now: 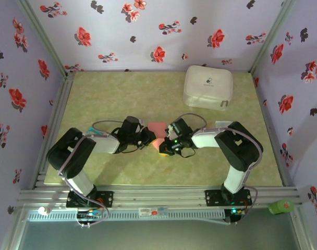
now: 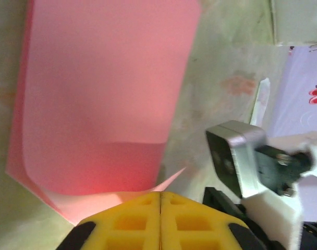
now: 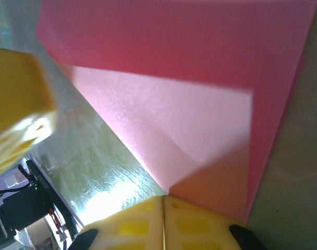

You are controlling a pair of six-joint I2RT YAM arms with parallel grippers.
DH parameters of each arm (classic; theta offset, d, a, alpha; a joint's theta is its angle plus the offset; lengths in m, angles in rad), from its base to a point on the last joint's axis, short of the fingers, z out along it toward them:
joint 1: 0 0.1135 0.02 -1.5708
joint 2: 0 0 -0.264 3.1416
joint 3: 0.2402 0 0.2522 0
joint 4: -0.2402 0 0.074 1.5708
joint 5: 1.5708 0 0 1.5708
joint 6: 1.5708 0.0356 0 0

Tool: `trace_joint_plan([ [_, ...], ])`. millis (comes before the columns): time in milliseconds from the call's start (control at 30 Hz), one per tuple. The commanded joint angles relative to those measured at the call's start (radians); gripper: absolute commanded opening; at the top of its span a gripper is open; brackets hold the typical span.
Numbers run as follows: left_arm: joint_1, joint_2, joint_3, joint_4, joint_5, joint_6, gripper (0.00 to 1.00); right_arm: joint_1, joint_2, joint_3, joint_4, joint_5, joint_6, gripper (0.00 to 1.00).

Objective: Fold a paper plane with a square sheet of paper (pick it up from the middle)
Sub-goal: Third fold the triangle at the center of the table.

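Note:
The square sheet of paper [image 1: 157,127] lies salmon-red in the middle of the table, partly folded over on itself. In the left wrist view the paper [image 2: 106,94] shows a doubled layer with a pale flap running under my yellow fingertips. My left gripper [image 2: 160,195] is shut, its tips resting at the sheet's near edge. In the right wrist view a paler triangular flap of the paper [image 3: 179,125] comes to a point right at the seam of my right gripper [image 3: 163,198], which is shut on that corner. From above, the left gripper [image 1: 149,137] and right gripper [image 1: 162,146] are close together but not touching.
A white rounded-square case [image 1: 208,86] stands at the back right of the green tabletop [image 1: 117,94]. Flowered walls close in three sides. The right arm's wrist camera [image 2: 242,156] sits close beside my left fingers. A green object [image 1: 281,207] lies off the table's front right.

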Motion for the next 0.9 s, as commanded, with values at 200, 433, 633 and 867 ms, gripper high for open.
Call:
trace_joint_plan([
  [200, -0.056, 0.034, 0.039, -0.125, -0.041, 0.026, 0.00, -0.008, 0.011, -0.026, -0.049, 0.050, 0.026, 0.07],
  [433, -0.043, 0.100, 0.041, -0.106, -0.065, 0.030, 0.04, -0.008, 0.013, -0.029, -0.049, 0.051, 0.024, 0.06],
  [633, 0.015, 0.115, 0.029, -0.125, -0.096, 0.038, 0.05, -0.008, 0.017, -0.031, -0.068, 0.053, 0.009, 0.04],
  [867, 0.092, 0.114, 0.060, -0.198, -0.100, 0.085, 0.05, -0.008, 0.022, -0.027, -0.094, 0.053, -0.017, 0.03],
])
